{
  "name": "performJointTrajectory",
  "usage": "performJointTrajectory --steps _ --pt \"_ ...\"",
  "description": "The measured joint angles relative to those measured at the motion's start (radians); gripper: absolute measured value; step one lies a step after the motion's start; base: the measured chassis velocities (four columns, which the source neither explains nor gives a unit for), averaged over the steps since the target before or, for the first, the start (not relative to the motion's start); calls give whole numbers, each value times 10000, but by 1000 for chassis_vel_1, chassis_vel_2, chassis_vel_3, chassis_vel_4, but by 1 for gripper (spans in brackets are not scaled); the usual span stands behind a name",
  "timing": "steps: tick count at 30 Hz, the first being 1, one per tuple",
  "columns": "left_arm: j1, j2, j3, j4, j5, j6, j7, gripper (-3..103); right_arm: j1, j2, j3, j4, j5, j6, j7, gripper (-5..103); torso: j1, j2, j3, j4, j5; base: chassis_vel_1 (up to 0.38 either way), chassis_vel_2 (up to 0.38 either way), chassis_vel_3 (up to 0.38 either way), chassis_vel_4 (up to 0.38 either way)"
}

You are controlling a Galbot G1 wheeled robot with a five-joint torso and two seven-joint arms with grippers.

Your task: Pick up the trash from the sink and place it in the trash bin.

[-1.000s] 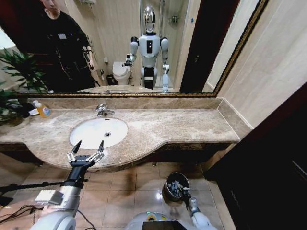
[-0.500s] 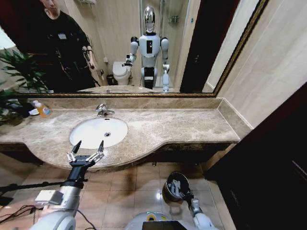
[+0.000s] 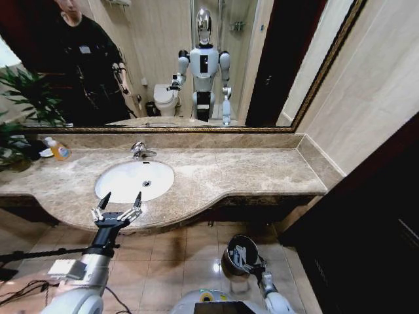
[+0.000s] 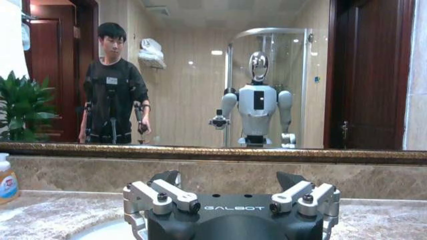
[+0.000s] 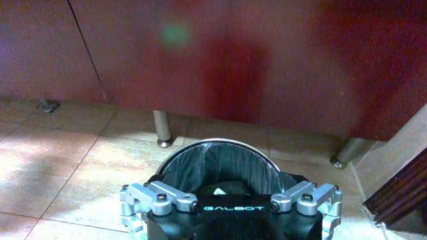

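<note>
a: left gripper (image 3: 118, 199)?
b: fingers spread, holding nothing, at counter edge just in front of sink (image 3: 111, 181).
a: right gripper (image 3: 251, 263)?
b: over trash bin (image 3: 232, 248) on floor; can't tell its fingers. white bits in bin.

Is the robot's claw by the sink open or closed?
Open. The left claw hovers at the beige marble countertop's front edge with both black fingertips spread wide, holding nothing.
</note>
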Motion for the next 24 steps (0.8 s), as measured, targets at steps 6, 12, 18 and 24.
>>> performJointTrajectory --steps 6,12,18,24 --pt "0 0 0 0 0 0 0 100 -114 2 0 180 11 -9 14 100 0 0 0 0 1 0 0 0 0" --pt "0 0 0 0 0 0 0 100 -403 -107 14 786 89 -48 35 100 0 0 0 0 0 0 0 0 0" --pt "0 0 0 0 0 0 0 100 -1143 -525 21 2736 523 -654 -55 100 0 0 0 0 0 0 0 0 0" --pt "0 0 0 0 0 0 0 100 -2194 -997 318 5772 1104 -1822 -33 100 0 0 0 -1 2 0 0 0 0"
